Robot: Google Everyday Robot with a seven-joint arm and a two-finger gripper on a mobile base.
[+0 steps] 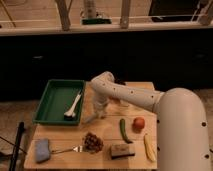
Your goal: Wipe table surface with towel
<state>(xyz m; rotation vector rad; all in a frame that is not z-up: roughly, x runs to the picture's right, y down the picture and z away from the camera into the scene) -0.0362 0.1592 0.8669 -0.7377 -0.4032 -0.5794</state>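
Note:
The light tan wooden table surface [106, 129] fills the lower middle of the camera view. My white arm reaches in from the right, and my gripper [99, 111] points down at the table's middle, just right of the green tray. A pale shape [92, 119] lies at its tip on the wood; I cannot tell whether it is a cloth or part of the gripper. A blue-grey folded cloth or sponge [42, 150] lies at the front left corner, far from the gripper.
A green tray [52, 105] at the left holds a white utensil [73, 106]. On the table lie a fork [67, 149], a brown cluster [91, 141], a green vegetable [124, 130], a red fruit [138, 123], a brown block [120, 151] and a banana [149, 147].

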